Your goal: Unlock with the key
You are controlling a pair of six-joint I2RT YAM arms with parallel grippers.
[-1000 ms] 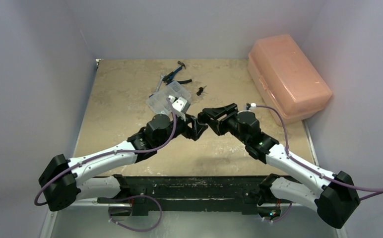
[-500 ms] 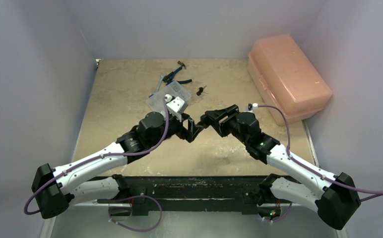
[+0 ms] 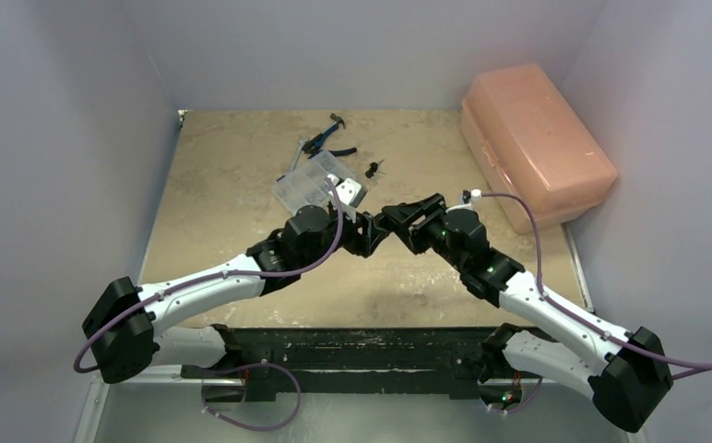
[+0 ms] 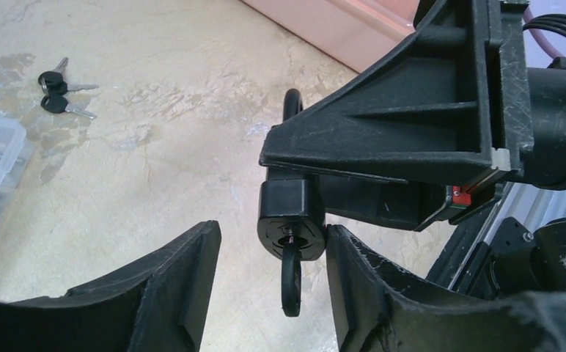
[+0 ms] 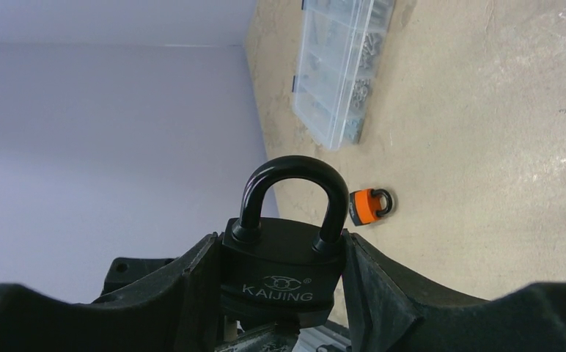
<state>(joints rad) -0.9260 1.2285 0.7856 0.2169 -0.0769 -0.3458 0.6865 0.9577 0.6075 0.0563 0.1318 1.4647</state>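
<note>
Top view. Left gripper (image 3: 368,234) and right gripper (image 3: 391,220) meet nose to nose over the middle of the bench (image 3: 232,175), above its surface. The padlock is too small to make out between them here. Behind the left gripper lies a clear organiser box (image 3: 318,181). Blue-handled pliers (image 3: 326,140) lie beyond it, and a bunch of spare keys (image 3: 373,167) lies just right of the box. A pink case (image 3: 535,138) sits at the far right edge.

Left wrist view. Left jaws stand apart, gripping nothing. The black padlock (image 4: 290,220) hangs between the two fingertips, keyhole end toward the camera. A key (image 4: 290,282) sits in the keyhole, its black head hanging down in the gap. The key head touches neither finger. The right-hand finger is very close to the lock body; contact cannot be told. The right gripper's frame fills the upper right and carries the padlock. Spare keys lie on the bench far left, well apart from the lock.

Right wrist view. Right jaws are clamped on the padlock body, one finger on each side, brand face "KAIJING" toward the camera. Both legs of the shackle (image 5: 292,180) are seated in the body. A small orange padlock (image 5: 369,205) lies on the bench beyond, and the organiser box lies farther off.
</note>
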